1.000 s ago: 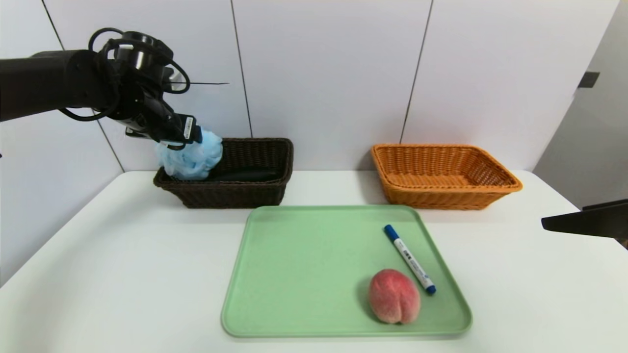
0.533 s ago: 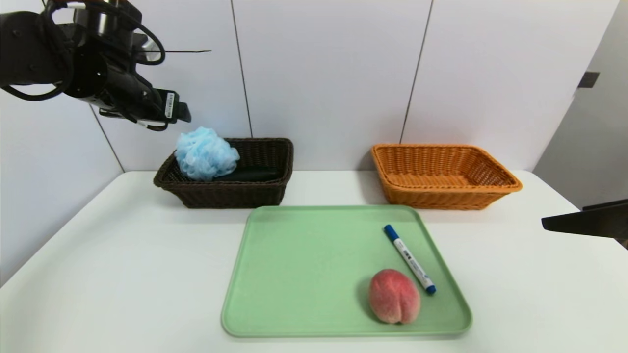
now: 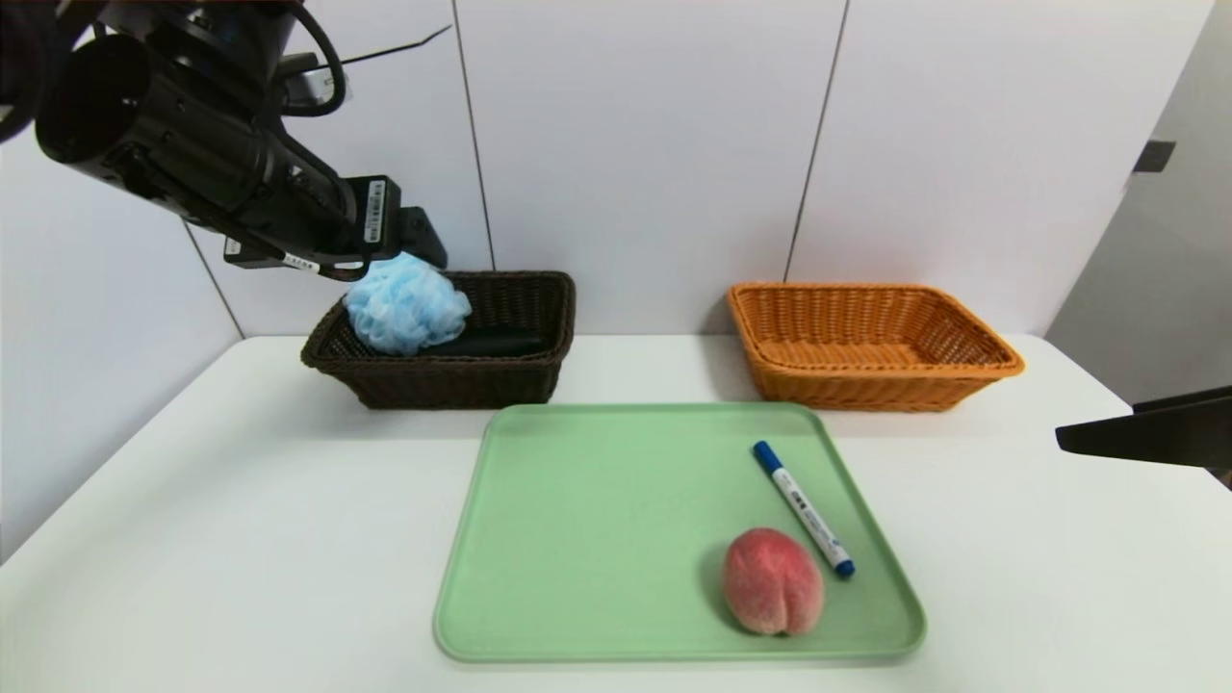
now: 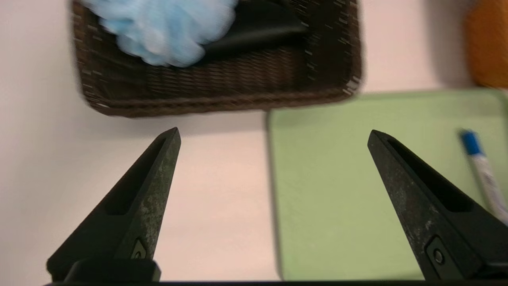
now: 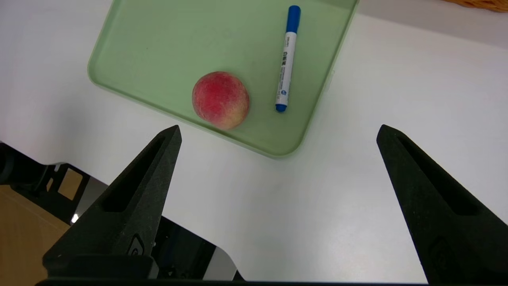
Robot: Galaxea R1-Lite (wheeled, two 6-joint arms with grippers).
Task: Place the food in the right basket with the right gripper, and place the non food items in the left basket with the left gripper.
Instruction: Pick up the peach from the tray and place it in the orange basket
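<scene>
Head view: task approx. half done. The light blue mesh bath pouf and folded black cloth already sit in the dark brown wicker basket, upper left of centre. The orange-tan wicker basket, upper right, has nothing in it. Left to do: the white marker w/ blue cap and the peach, both on the green tray lower centre, marker just beside the peach, w/ a thin gap. The left end effector hangs upper left, above the pouf, not touching it. The right arm is only a dark sliver at the right edge, parked over the white table.

Left wrist view: left end effector has its tapered black fingers spread wide, nothing between them. Brown basket in the upper part of frame; weave is coarse and stiff, sides flared. Pouf looks fluffy, crumpled, squashy; cloth matte, limp. Tray smooth w/ a raised rim. Marker at the right edge.

Right wrist view: right end effector also wide open, holding nothing, over the table's near corner. Peach round, fuzzy, pink-red fading to yellow; prob. rolls easily. Marker slim, hard, smooth cylinder, prob. needs a narrow pinch across its barrel.
</scene>
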